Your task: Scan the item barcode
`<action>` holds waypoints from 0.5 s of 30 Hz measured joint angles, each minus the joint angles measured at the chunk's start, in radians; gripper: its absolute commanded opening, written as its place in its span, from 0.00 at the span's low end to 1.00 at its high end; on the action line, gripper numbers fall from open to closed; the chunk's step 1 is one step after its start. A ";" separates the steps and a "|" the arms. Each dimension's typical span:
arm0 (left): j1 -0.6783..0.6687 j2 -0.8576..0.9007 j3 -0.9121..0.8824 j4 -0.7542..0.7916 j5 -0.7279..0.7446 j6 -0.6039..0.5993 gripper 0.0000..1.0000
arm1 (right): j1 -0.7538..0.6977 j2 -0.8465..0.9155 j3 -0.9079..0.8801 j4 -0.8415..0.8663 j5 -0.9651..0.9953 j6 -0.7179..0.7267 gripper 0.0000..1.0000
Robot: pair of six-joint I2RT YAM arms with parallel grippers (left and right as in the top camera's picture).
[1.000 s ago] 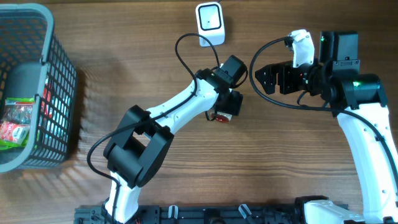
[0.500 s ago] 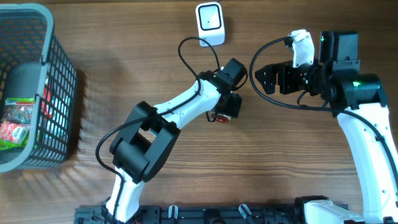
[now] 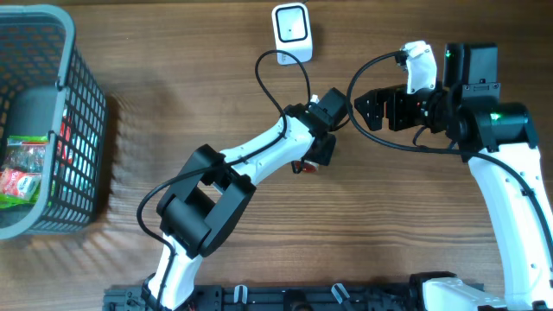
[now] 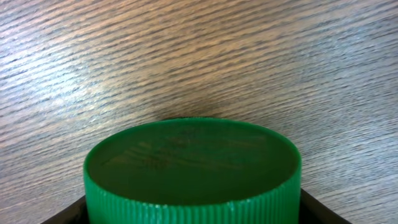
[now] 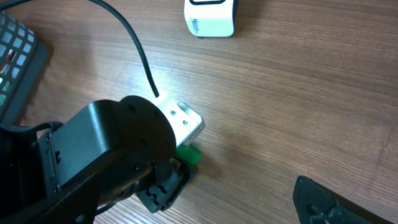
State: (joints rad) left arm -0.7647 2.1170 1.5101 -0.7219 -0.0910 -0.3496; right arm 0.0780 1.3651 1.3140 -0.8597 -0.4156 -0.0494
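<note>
Left gripper (image 3: 313, 158): the jaws stand either side of a green ribbed cap (image 4: 189, 165). We cannot tell whether they are clamped on it.
Item (image 3: 301, 167): mid-table under the left gripper, with a red part showing at the gripper's near edge.
Right gripper (image 3: 357, 110): released and empty, just right of the left wrist.
Scanner (image 3: 291, 33): white, at the far side, well apart from the item.
Basket (image 3: 82, 130): at the left edge, holding packets.
Step in hand: we judge it to be securing the item for the carry to the scanner.
Method: we advise seating both jaws squarely on the cap and confirming the hold before lifting. The barcode is not visible, so turn the item slowly before the scanner window.
Risk: in our judgement, the round cap may twist in the grip.
</note>
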 measured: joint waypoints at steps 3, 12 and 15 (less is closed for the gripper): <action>0.000 0.000 0.000 -0.007 -0.017 -0.001 0.78 | 0.000 0.000 0.000 0.000 0.000 0.000 1.00; 0.000 0.000 0.000 -0.014 0.014 0.000 0.61 | 0.000 0.000 0.000 0.000 0.000 0.000 1.00; 0.001 0.000 0.000 -0.016 0.022 -0.001 0.60 | 0.000 0.000 0.000 0.000 0.000 0.000 1.00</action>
State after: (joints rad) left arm -0.7639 2.1170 1.5101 -0.7383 -0.0689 -0.3504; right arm 0.0780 1.3651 1.3136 -0.8597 -0.4156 -0.0494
